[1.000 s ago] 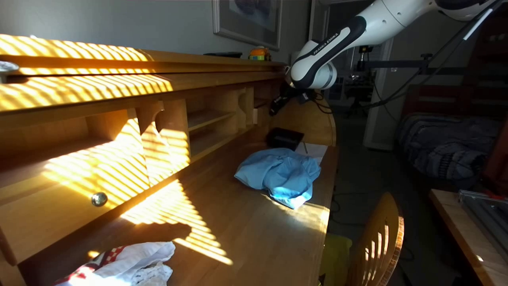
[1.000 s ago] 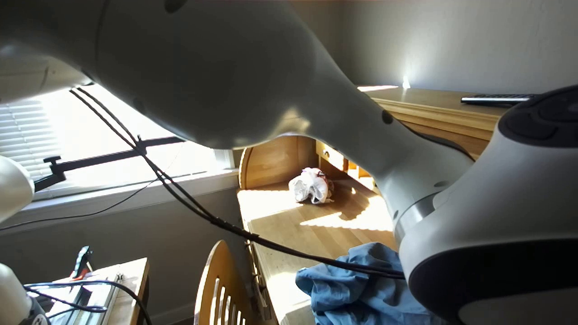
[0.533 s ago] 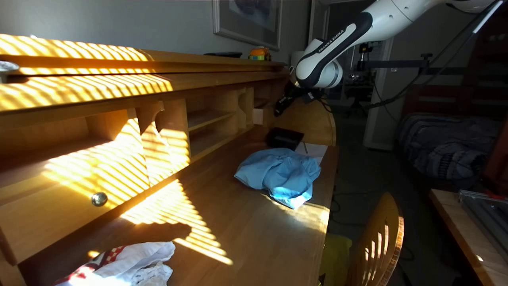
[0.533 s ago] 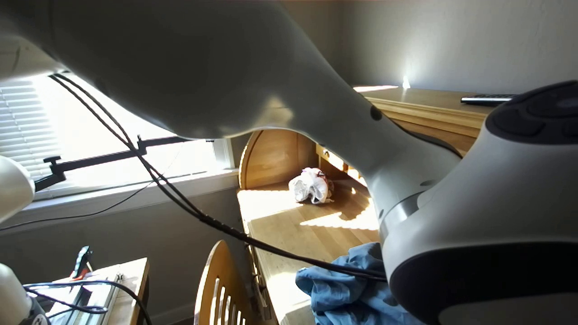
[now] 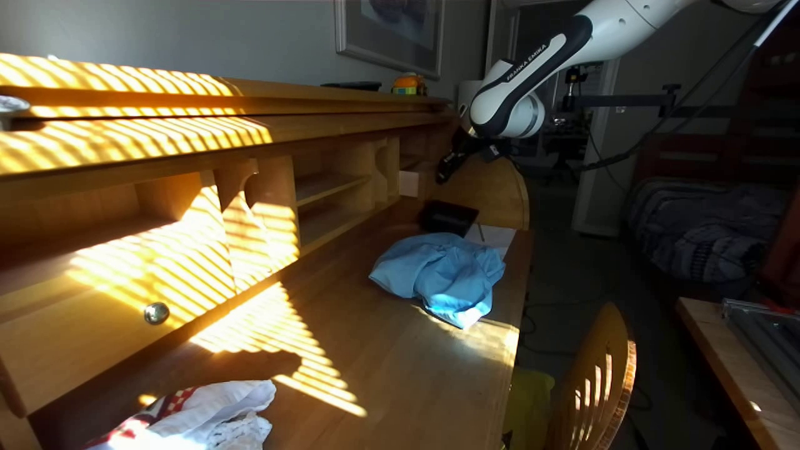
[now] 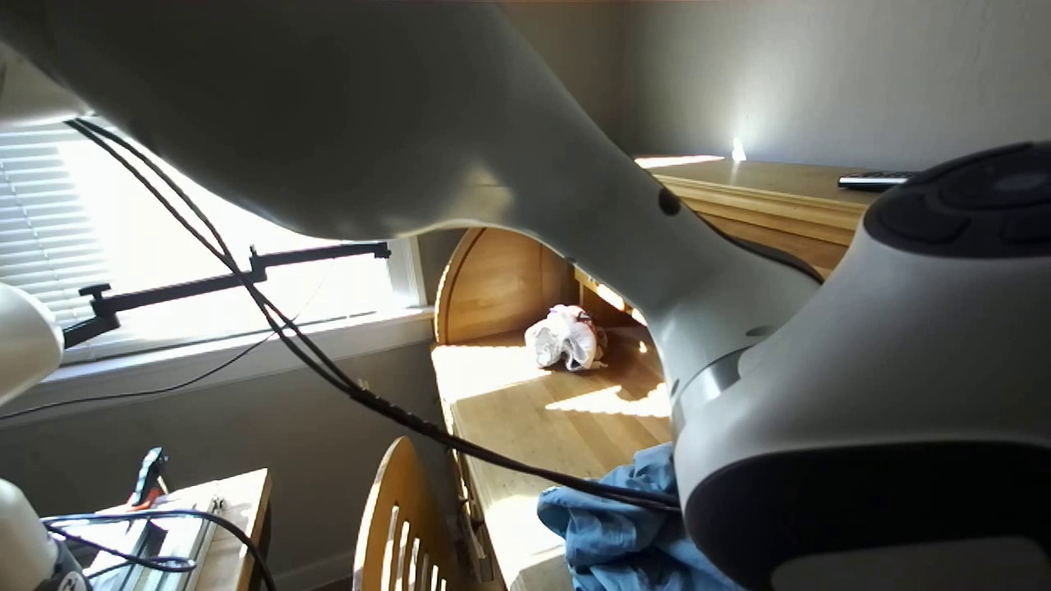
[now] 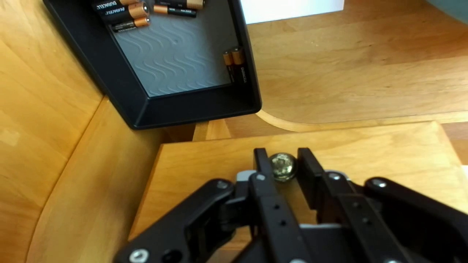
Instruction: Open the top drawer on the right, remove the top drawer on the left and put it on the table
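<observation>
The gripper (image 7: 282,160) is pinching the knob (image 7: 283,170) of the right drawer (image 7: 387,153), its 2 fingers (image 7: 309,164) standing narrow against the knob's sides. In an exterior view the right drawer is jutting past the cubbies (image 5: 331,187); the left drawer (image 5: 106,322), probably the front with its own knob, is sitting well apart from it, not yet removed.

Slipping is looking like the chief risk: the knob is round and shiny, and a pull going crooked could be twisting it loose or jamming the right drawer. Pulling too far could be tipping it onto the tray (image 7: 108,64), which is lying near and below it with batteries (image 7: 123,14) inside. Later, the cables (image 6: 392,409) could be snagging the blue cloth (image 5: 440,275) if the arm (image 5: 615,28) is crossing to the left drawer.

Well apart from the right drawer, the desk (image 5: 387,375) is catching sun stripes (image 5: 269,325). The paper (image 5: 500,237) and blue cloth are lying near the right drawer, the white cloth (image 5: 215,409) well apart from it. Farther from it than the blue cloth, the chair (image 5: 601,330) is standing; the bed (image 5: 700,228) is sitting in dim light, well apart. Whether the task is meaning the desk or the side table (image 5: 705,320), I cannot tell.
</observation>
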